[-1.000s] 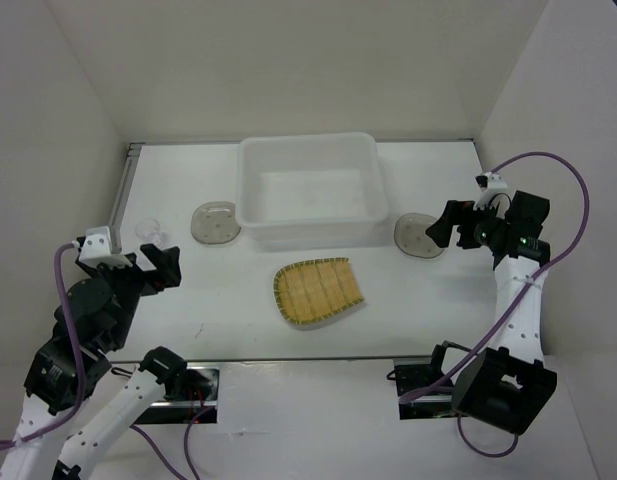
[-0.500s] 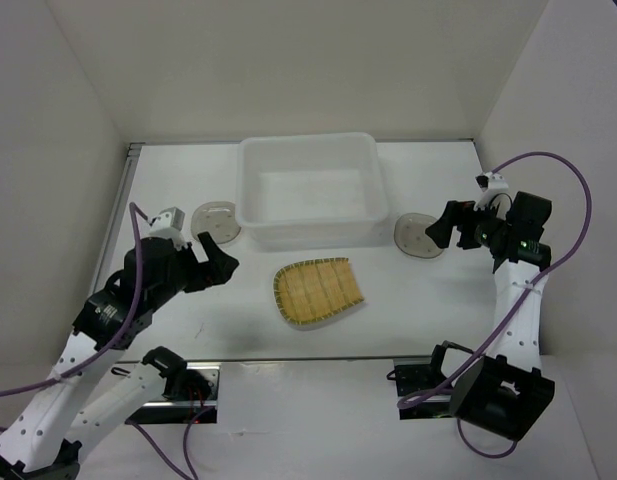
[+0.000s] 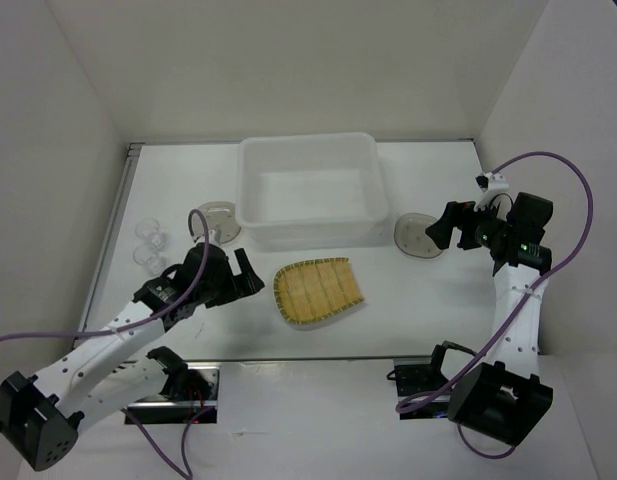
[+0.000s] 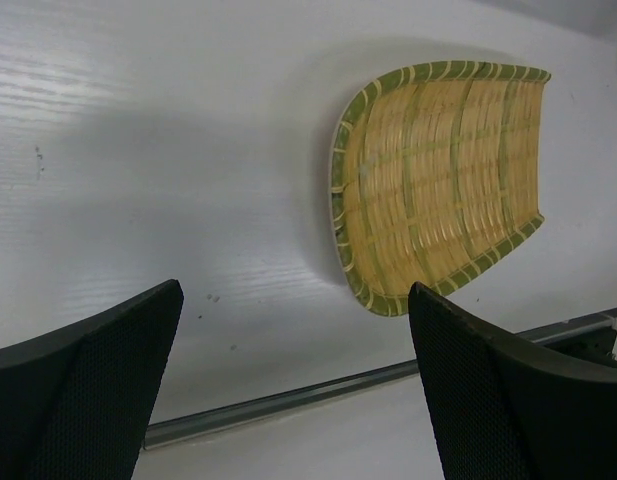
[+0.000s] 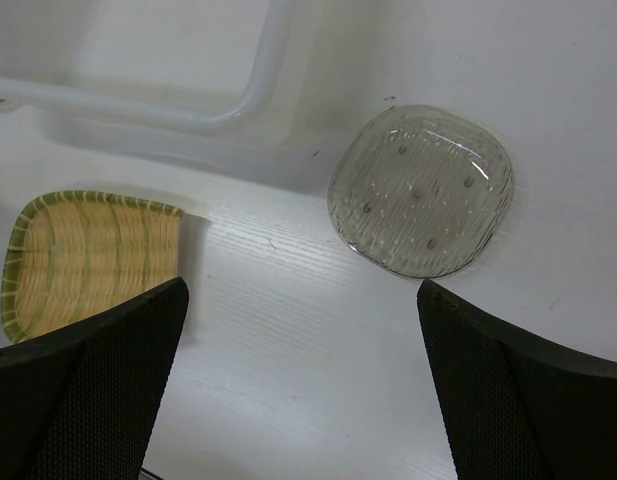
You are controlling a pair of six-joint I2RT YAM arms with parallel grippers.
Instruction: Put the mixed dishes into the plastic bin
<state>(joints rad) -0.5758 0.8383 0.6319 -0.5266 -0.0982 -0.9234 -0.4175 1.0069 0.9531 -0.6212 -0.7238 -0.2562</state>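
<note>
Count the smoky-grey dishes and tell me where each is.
2. The left grey dish lies left of the bin, partly behind the left arm's cable; the right grey dish lies off its near right corner. None shows inside the bin.

Plain white walls (image 3: 288, 60) enclose a white table (image 3: 418, 300) on three sides, evenly lit

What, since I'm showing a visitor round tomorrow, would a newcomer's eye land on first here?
The big translucent plastic bin, empty at far centre, dominates. Just in front of it lies the tan fan-shaped plate, with the open left gripper beside its left edge. The open right gripper points at a smoky-grey dish right of the bin.
</note>
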